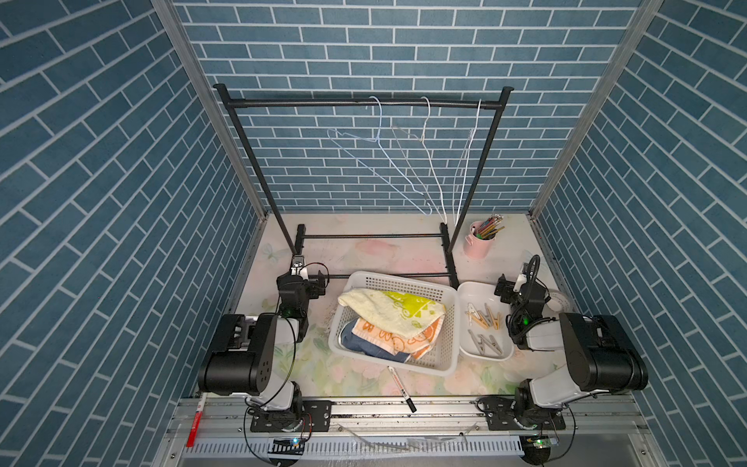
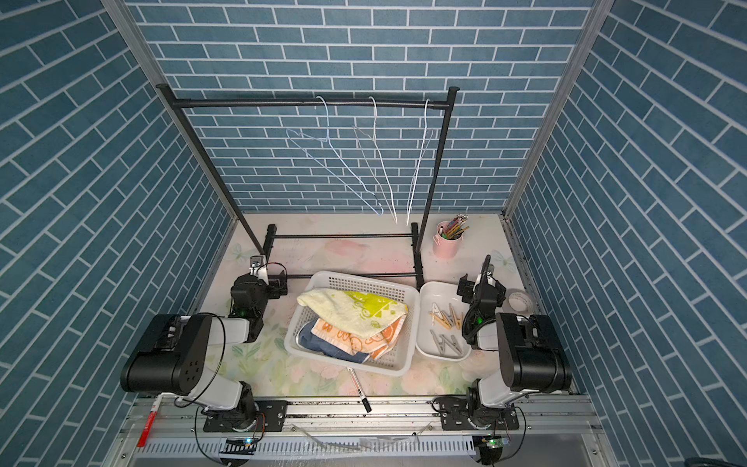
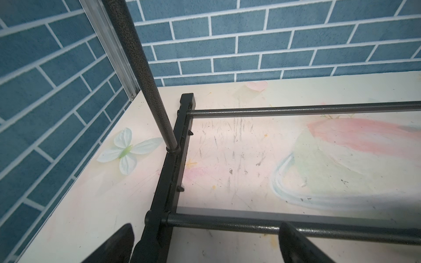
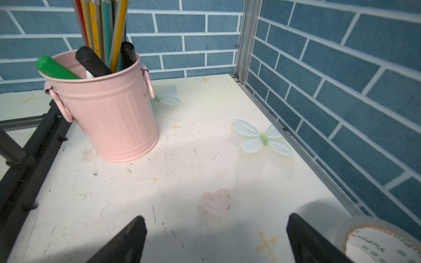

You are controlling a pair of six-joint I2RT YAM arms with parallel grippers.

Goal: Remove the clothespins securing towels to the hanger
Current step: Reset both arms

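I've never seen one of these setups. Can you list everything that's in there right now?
Clothes rack: one, black, back of table.
Wire hangers: three, pale, bare, on the rack's rail.
Basket: one, white, table centre.
Towels: three, yellow, orange, blue, piled in basket.
Tray: one, white, beside basket.
Clothespins: six, tan and grey, in tray.
Bucket: one, pink, back corner, holding pencils and markers.
Marker pen: one, black-capped, front of basket.
Red pen: one, on front frame.
Tape roll: one, clear, table's right edge.
Left pincer: one, black, open, over rack's base.
Right pincer: one, black, open, over table.
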